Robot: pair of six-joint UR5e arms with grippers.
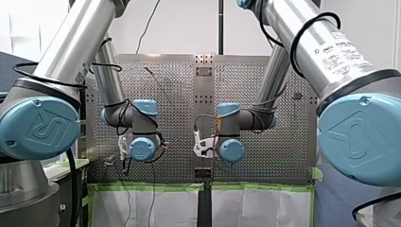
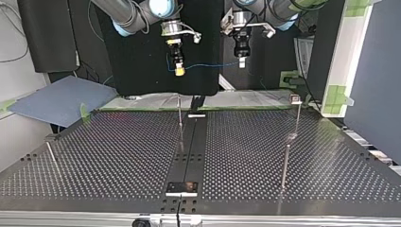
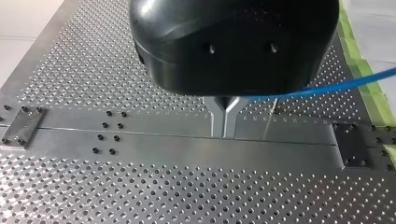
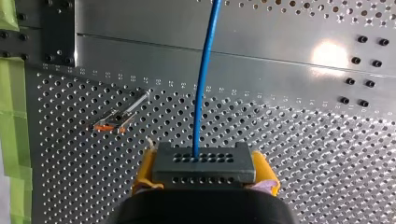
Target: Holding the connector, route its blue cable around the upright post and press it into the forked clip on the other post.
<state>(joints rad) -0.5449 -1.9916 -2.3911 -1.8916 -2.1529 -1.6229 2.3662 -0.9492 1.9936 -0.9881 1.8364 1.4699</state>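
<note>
In the right wrist view my right gripper is shut, its yellow pads clamped on a dark grey connector. The blue cable runs straight ahead from the connector. In the top view that cable hangs in the air between my right gripper and my left gripper, both high above the table's far edge. My left gripper has its metal fingers shut on the cable. A thin upright post stands near the middle. Another post carries a clip at its top.
The perforated table has a dark centre strip. A further upright post stands at the top view's right and a short one at its left. Green tape lines the table's edge.
</note>
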